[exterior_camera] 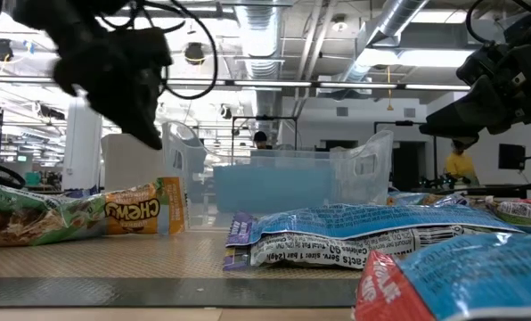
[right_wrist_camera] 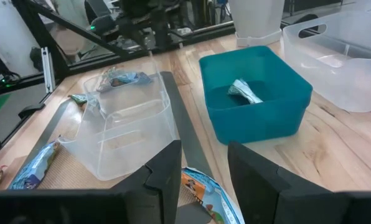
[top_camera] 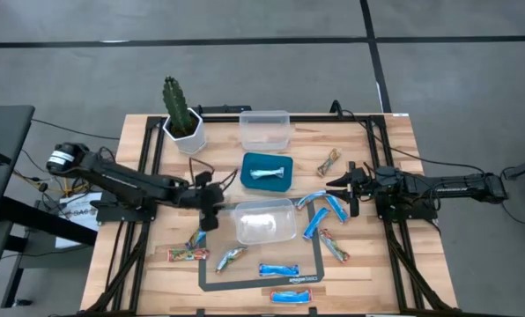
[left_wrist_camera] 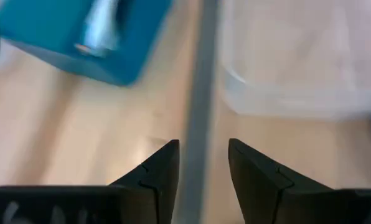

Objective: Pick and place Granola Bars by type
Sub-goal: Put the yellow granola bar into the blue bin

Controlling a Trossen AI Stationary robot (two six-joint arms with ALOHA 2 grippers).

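The left gripper's fingers (left_wrist_camera: 203, 180) stand parted and empty over the mat's grey border, between the teal bin (top_camera: 268, 173) and the clear tub (top_camera: 264, 221). The right gripper (top_camera: 347, 189), fingers also apart and empty, hangs beside blue Granola Bars (top_camera: 324, 211). Crinkled foil-wrapped bars lie scattered across the slatted wooden bench (top_camera: 139, 273); one lies inside the teal bin. Both rounded tubs are plastic.

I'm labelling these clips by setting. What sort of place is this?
Probably a robotics lab in an open industrial hall. The low view shows exposed ducts and strip lighting overhead; the high view shows a wooden table with two mounted arms on a bare grey floor.
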